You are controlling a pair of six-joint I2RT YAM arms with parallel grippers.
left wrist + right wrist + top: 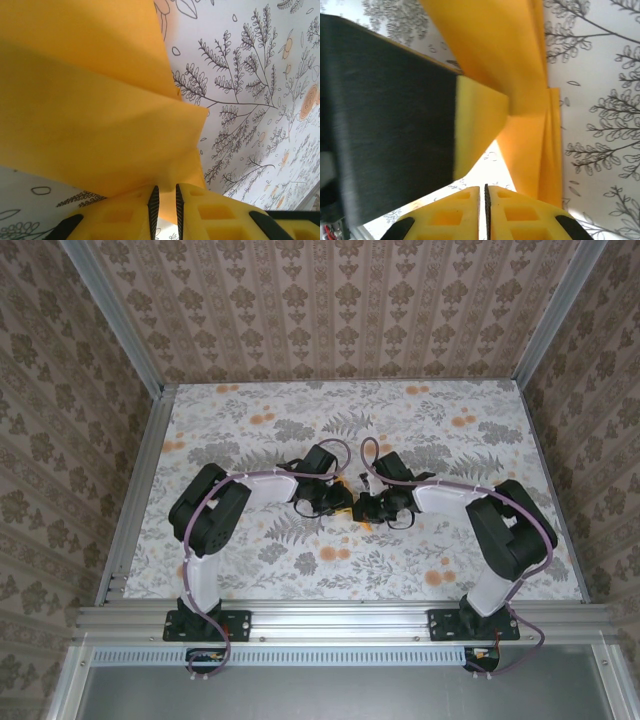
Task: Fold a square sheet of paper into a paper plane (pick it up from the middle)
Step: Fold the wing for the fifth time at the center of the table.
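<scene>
At the near edge, the two arm bases stand on an aluminium rail (pixel 340 620). Both arms bend inward, and their grippers meet over the middle of the floral table cover (pixel 250 420).

In the left wrist view, the left gripper (pixel 165 207) has its yellow fingers nearly together. The lower edge of the folded orange-yellow paper (pixel 90 110) runs down into the narrow gap, but it is not clamped on the paper. The paper is lifted above the cover and shows several layers and a crease.

The right gripper (pixel 483 210) has its jaws pressed together, and I see nothing between them. The paper hangs just beyond its fingertips.

Behind the table stand patterned walls (pixel 330 300).
</scene>
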